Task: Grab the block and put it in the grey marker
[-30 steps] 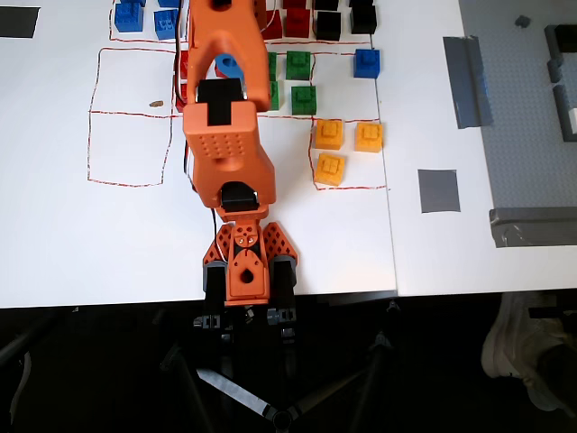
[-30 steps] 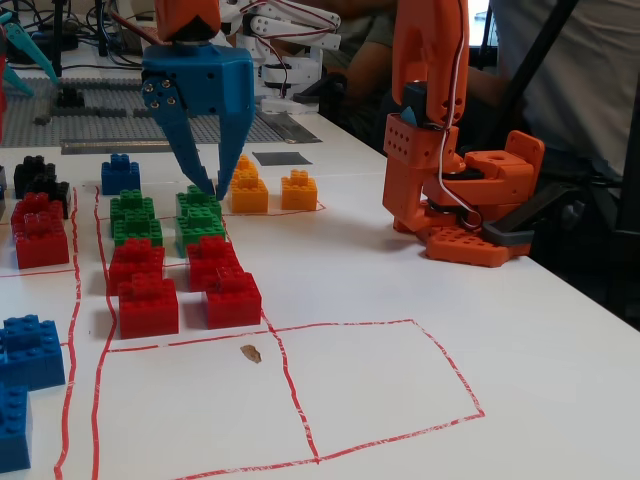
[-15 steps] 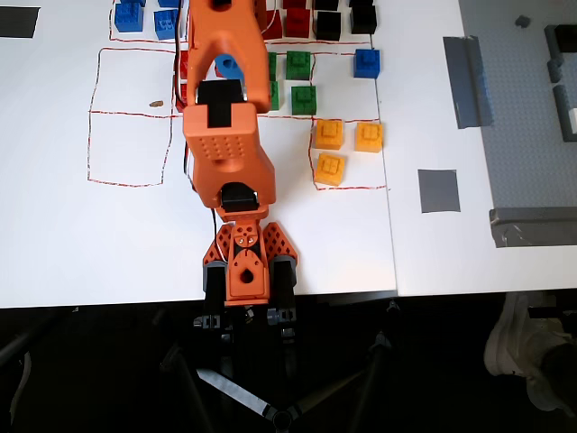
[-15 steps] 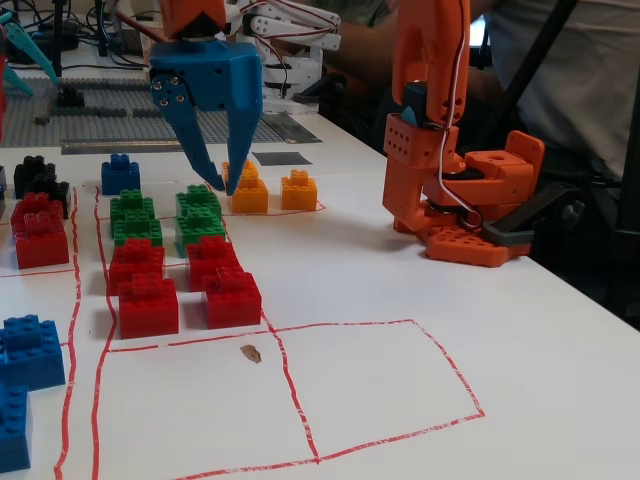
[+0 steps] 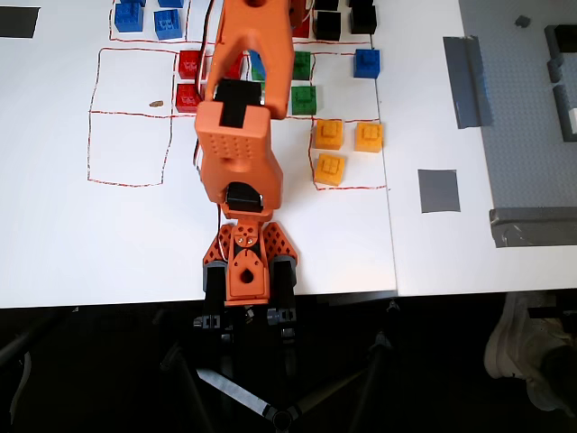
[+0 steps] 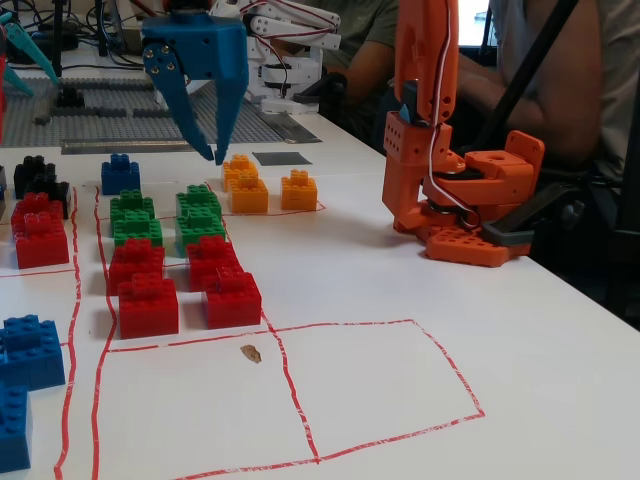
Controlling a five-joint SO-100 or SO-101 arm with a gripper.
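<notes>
A lone blue block (image 5: 367, 63) stands right of the green blocks (image 5: 302, 65); in the fixed view this blue block (image 6: 120, 173) sits behind the green blocks (image 6: 131, 216). The grey marker (image 5: 438, 190) is a dark patch of tape on the right table, bare; it also shows in the fixed view (image 6: 281, 158). My blue gripper (image 6: 215, 160) hangs above the green blocks with its tips together and nothing in it, right of the lone blue block in that view. From overhead the orange arm (image 5: 236, 135) hides most of the gripper (image 5: 257, 65).
Yellow blocks (image 5: 328, 135), red blocks (image 6: 148, 300) and black blocks (image 6: 35, 176) stand in red-lined fields. More blue blocks (image 5: 129, 15) lie far left at the top. A long lighter-grey tape strip (image 5: 467, 81) and grey baseplates (image 5: 532, 108) are at the right.
</notes>
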